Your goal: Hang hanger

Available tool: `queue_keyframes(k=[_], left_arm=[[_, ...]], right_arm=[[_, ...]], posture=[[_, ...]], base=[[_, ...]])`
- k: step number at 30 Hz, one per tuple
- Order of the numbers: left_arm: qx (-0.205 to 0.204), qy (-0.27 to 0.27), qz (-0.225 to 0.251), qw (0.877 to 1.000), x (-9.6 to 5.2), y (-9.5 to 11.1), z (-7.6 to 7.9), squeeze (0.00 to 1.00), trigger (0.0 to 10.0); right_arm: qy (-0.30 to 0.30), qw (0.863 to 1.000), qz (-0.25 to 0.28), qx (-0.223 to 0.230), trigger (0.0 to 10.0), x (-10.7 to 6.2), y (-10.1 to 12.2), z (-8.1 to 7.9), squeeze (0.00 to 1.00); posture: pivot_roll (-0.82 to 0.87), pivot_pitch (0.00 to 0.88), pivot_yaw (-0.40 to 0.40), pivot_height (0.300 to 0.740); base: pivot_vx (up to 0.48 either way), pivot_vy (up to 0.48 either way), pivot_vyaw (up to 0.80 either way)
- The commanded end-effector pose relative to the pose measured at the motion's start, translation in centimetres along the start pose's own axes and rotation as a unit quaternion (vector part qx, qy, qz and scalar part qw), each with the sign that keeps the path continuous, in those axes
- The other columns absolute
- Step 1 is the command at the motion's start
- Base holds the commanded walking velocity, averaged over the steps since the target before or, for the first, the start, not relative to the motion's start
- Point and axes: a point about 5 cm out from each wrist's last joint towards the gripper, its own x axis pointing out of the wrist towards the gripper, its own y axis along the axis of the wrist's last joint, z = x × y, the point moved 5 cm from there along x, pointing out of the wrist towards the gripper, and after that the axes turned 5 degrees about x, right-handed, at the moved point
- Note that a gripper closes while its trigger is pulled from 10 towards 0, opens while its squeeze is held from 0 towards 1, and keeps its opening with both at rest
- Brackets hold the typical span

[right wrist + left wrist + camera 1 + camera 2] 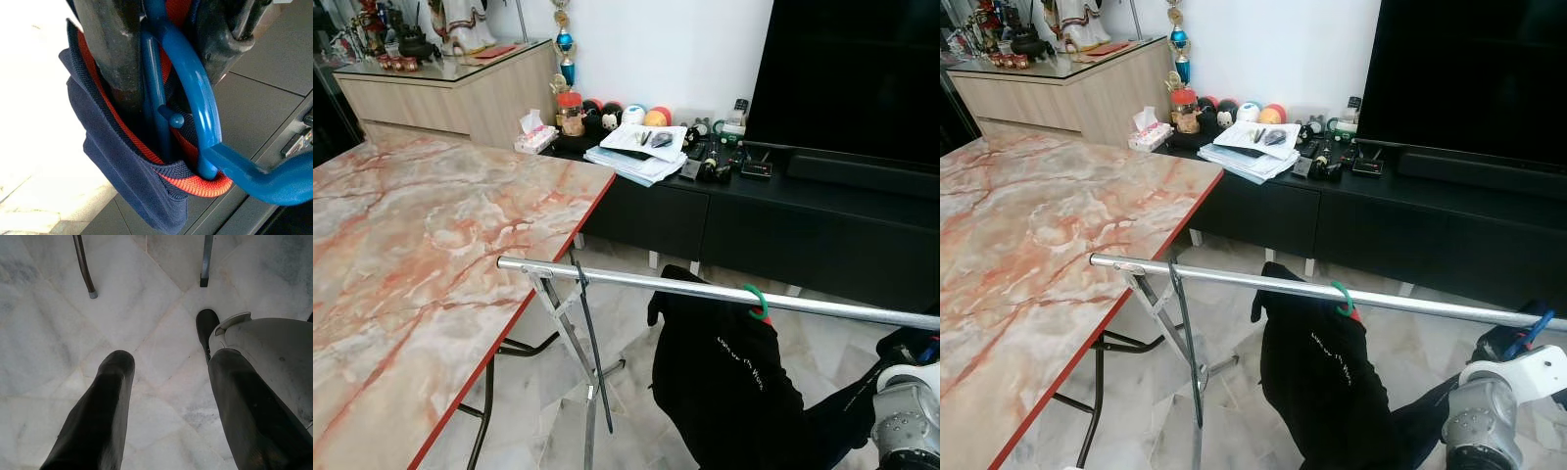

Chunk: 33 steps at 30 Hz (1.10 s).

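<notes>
- Two black fingers of the right gripper (161, 63) are clamped on a blue hanger (195, 103), with the navy garment (122, 166) and its orange-trimmed collar bunched between and just below them; gripping hanger and cloth together probably keeps the garment from sliding off on the way up.
- Beyond those fingers the hanger's blue hook (1531, 333) pokes up just beside the silver rail (1234, 278) but does not look hooked over it, so the hanging step seems not yet done.
- One hanger already sits on that rail: a green hook (758, 300) carrying a black shirt (720, 377), to the left of the gripped hanger. It shows how the blue hook has to end, curled over the top of the bar.
- Free rail lies on either side of the green hook, so there is room; the hook's opening likely needs to be lifted above the bar, then lowered.
- Left gripper (166, 382) hangs idle with fingers spread wide and empty, pointing down at the pale tiled floor (146, 293).
- Marble table (411, 245) stands close to the rail's left end, well away from the working fingers.
</notes>
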Motion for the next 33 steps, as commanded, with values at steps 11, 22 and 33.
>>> queue_keyframes(k=[11, 22, 33], left_arm=[[0.008, 0.006, -0.009, 1.0, -0.1, -0.4, -0.5, 0.0, 10.0], [0.01, 0.002, -0.01, 1.0, -0.1, -0.4, -0.3, 0.0, 10.0], [0.015, 0.005, -0.008, 1.0, 0.0, 0.0, -0.3, 0.0, 10.0]], right_arm=[[-0.01, 1.0, -0.018, -0.022, 0.0, 0.0, -1.1, 0.5, 0.0], [-0.001, 0.993, 0.024, -0.115, 0.0, -0.8, -0.3, 1.0, 0.0], [0.038, 0.966, 0.085, -0.241, 0.0, -3.3, 1.5, 1.3, 0.0]], posture=[[0.07, 0.0, 0.062, 0.74], [0.06, 0.0, 0.056, 0.74], [0.01, 0.0, 0.055, 0.74]], base=[[0.0, 0.0, 0.0], [0.0, 0.0, 0.0], [0.0, 0.0, 0.0]])
